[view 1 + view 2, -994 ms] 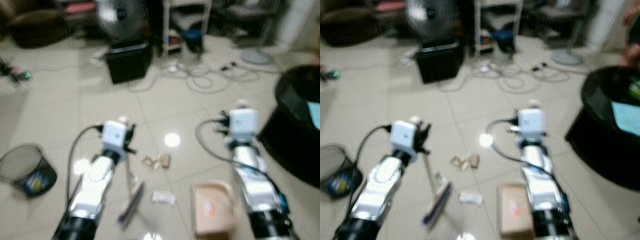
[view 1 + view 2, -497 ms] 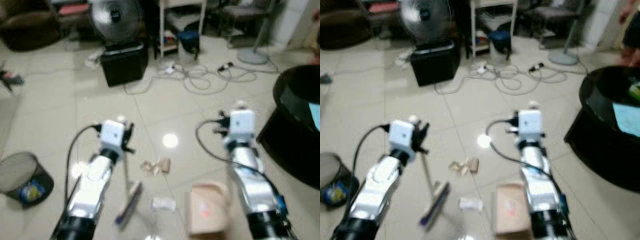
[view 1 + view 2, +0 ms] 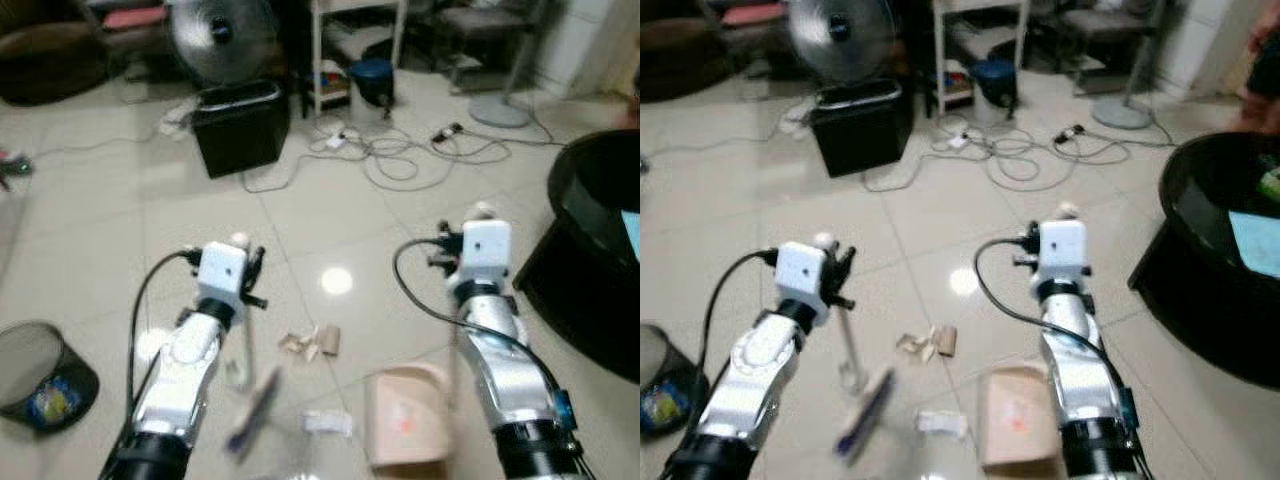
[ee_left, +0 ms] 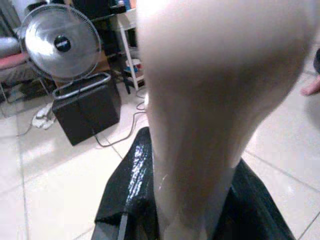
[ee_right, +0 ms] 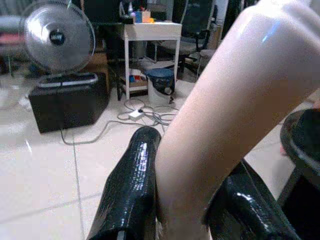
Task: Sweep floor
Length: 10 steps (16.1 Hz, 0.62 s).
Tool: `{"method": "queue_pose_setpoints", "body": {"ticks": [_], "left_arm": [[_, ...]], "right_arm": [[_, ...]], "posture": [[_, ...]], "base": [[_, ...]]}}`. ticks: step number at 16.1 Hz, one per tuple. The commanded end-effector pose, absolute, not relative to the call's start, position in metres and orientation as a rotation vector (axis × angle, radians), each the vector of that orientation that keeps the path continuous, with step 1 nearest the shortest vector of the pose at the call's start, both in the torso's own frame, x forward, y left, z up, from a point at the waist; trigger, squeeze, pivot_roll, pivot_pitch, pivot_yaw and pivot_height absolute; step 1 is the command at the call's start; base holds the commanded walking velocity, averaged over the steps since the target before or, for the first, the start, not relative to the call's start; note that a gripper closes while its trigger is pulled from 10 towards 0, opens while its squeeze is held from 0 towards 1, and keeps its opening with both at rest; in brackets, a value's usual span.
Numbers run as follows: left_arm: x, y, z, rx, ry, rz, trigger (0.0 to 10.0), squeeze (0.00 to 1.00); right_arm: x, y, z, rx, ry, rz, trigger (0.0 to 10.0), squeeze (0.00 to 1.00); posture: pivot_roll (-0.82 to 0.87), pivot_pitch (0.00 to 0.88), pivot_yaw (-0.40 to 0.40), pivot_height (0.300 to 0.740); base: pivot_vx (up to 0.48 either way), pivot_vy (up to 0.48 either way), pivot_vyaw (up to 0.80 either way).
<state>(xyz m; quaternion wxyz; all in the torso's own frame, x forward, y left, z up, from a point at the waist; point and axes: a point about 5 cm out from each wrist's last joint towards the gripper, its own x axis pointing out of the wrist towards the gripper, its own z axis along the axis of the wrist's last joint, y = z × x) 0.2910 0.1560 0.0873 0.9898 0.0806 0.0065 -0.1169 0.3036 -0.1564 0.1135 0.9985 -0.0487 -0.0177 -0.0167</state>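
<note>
**Closing on the Scraps: Brush and Pan Flanked Litter on the Tiles**

Gripping a pale broom (image 3: 245,385) handle, the left claw (image 4: 195,210) stayed clenched, brush head low and slanted on the floor (image 3: 110,210). The paper scraps (image 3: 312,342) lay just to its right, between it and the dustpan (image 3: 405,428), whose handle the right claw (image 5: 185,210) clasped. The left arm appeared nearer them.

We've got a pale beige dustpan (image 3: 403,428), a brush (image 3: 250,405) with purplish-blue bristles and a cream handle, glossy off-white floor tiles (image 3: 100,210), a black box (image 3: 238,125), a silver fan (image 3: 210,30), and a grey mesh bin (image 3: 35,360) with something blue and yellow inside.
</note>
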Motion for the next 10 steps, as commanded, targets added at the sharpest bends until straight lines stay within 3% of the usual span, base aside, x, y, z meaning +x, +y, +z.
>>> {"method": "queue_pose_setpoints", "body": {"ticks": [1, 10], "left_arm": [[0.292, 0.151, 0.093, 0.158, -0.022, -0.238, 10.0, 0.0], [0.28, 0.18, 0.086, 0.092, -0.056, -0.013, 10.0, 0.0]], "right_arm": [[0.303, -0.166, 0.118, -0.114, -0.066, -0.065, 10.0, 0.0], [0.304, -0.173, 0.116, -0.154, -0.17, -0.088, 10.0, 0.0]], "posture": [[-0.06, 0.043, 0.056, 0.74], [-0.02, 0.162, 0.058, 0.74]], "base": [[0.0, 0.0, 0.0], [0.0, 0.0, 0.0]]}}
